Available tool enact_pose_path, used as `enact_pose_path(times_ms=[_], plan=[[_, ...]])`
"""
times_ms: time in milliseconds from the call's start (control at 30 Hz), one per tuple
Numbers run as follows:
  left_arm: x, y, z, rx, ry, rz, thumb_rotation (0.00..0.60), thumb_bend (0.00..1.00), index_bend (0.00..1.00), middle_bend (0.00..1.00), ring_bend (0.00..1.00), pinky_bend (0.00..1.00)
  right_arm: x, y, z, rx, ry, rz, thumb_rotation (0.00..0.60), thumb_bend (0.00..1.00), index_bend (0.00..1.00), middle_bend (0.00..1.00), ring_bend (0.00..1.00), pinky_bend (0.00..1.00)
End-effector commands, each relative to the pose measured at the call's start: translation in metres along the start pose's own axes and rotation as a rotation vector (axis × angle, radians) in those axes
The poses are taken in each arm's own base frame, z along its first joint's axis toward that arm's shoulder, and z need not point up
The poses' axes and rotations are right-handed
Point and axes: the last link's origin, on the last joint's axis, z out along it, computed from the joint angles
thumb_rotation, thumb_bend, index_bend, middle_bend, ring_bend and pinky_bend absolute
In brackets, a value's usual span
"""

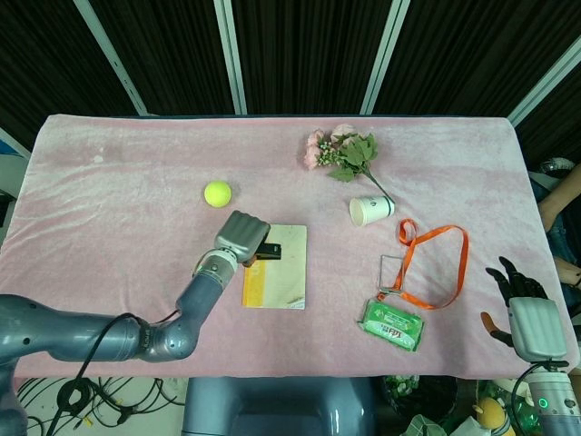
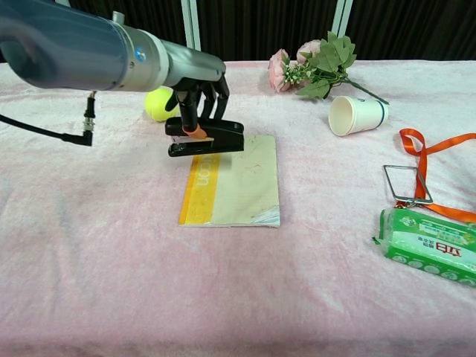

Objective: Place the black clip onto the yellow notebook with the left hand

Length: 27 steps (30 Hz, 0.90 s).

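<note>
The left hand point(image 2: 199, 93) pinches the black clip point(image 2: 206, 137) from above, its fingers curled down around the clip's back end. The clip hangs in the air over the far left corner of the yellow notebook point(image 2: 234, 186), its long body roughly level and pointing toward the notebook's far right side; whether it touches the cover cannot be told. The notebook lies flat on the pink tabletop point(image 2: 111, 260). Just beyond the notebook's far left corner sits a tennis ball point(image 1: 217, 193), partly hidden behind the hand in the chest view. The right hand point(image 1: 525, 313) rests well to the right of the notebook, off the tabletop's near right corner, fingers spread and holding nothing.
</note>
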Motion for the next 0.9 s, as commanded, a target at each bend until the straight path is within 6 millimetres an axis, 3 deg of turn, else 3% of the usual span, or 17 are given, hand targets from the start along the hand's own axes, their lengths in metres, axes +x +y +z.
enact_pose_path(times_ms=[33, 267, 900], plan=[[0.002, 0.015, 0.007, 0.016, 0.007, 0.017, 0.600, 0.48, 0.54, 0.53, 0.42, 0.62, 0.000, 0.000, 0.000, -0.001, -0.001, 0.000, 0.600, 0.22, 0.21, 0.06, 0.19, 0.21], [-0.005, 0.033, 0.017, 0.047, 0.003, 0.044, 0.600, 0.48, 0.54, 0.53, 0.42, 0.62, 0.001, 0.001, 0.000, -0.004, 0.002, 0.005, 0.600, 0.22, 0.21, 0.06, 0.19, 0.21], [-0.020, 0.037, 0.028, 0.031, 0.019, 0.040, 0.600, 0.47, 0.54, 0.52, 0.42, 0.62, 0.001, 0.001, 0.000, -0.009, 0.012, 0.008, 0.600, 0.22, 0.21, 0.06, 0.19, 0.21]])
